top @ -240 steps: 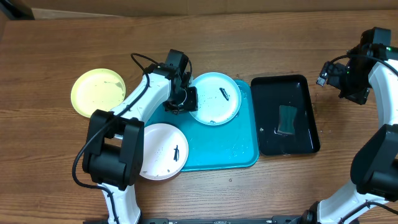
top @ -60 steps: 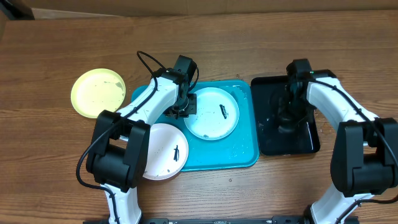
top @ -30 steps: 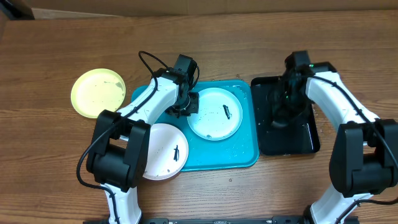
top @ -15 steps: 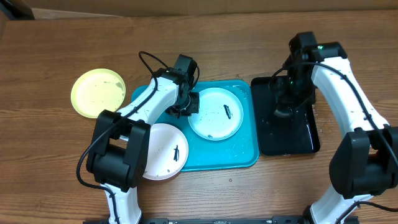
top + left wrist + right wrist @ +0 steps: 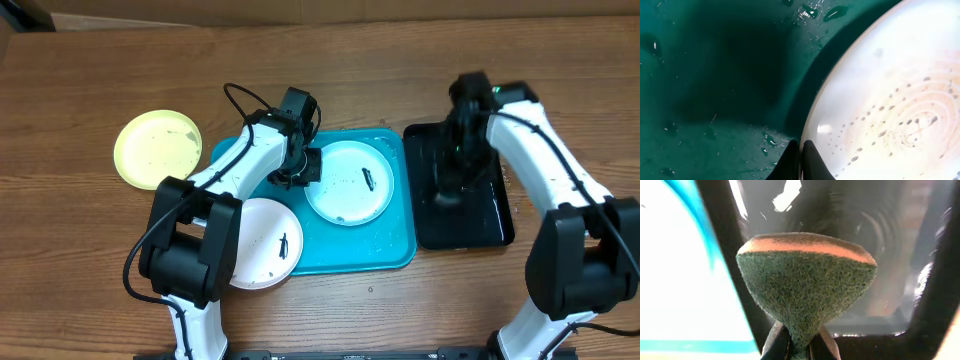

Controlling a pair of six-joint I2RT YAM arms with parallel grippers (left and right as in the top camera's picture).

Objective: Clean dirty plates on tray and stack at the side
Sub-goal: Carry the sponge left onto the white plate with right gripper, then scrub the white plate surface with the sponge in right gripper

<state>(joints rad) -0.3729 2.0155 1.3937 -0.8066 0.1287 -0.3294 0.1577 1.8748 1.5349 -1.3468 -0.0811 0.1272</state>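
The light blue plate (image 5: 350,185) lies on the turquoise tray (image 5: 375,250), with a dark smudge near its middle. My left gripper (image 5: 306,171) is shut on its left rim; in the left wrist view the fingertips (image 5: 801,152) pinch the plate's (image 5: 890,100) edge above the wet tray (image 5: 715,75). The white plate (image 5: 262,243) overlaps the tray's lower left corner. The yellow-green plate (image 5: 158,148) rests on the table at the left. My right gripper (image 5: 799,342) is shut on a green and orange sponge (image 5: 807,275), hanging over the black tray (image 5: 480,215).
The glossy black tray (image 5: 865,215) stands directly right of the turquoise one and holds some water. The right gripper (image 5: 446,192) hovers over its left half. Bare wooden table surrounds both trays.
My right arm has moved left to the black tray and picked up the sponge. The left arm has shifted slightly and the light blue plate has moved a little toward the front; the other two plates have stayed put.
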